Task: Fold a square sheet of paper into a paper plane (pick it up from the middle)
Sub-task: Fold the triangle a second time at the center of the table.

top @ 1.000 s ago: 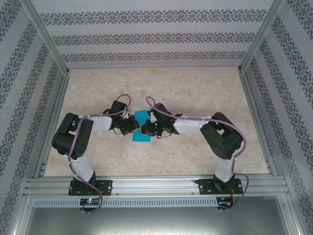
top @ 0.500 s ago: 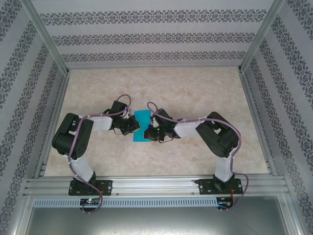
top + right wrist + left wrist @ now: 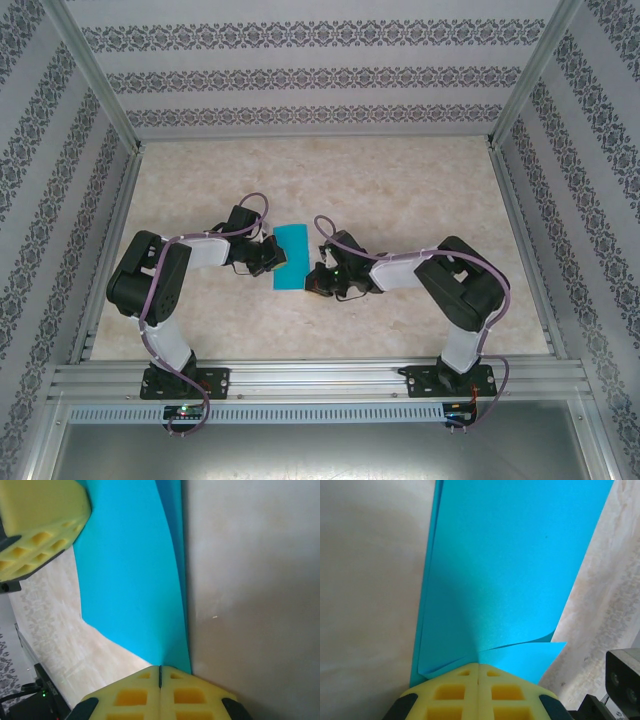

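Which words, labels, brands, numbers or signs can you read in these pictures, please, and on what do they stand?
None can be read.
The paper is plain teal, with no print.
The yellow pads are blank.
The walls bear only an ornamental pattern, no letters.
The boards at the arm bases are too small to read.

The left arm [image 3: 160, 290] and right arm [image 3: 455, 295] have black joints, white shells, purple cables [image 3: 256, 197] and yellow grid-holed fingers [image 3: 450, 696].
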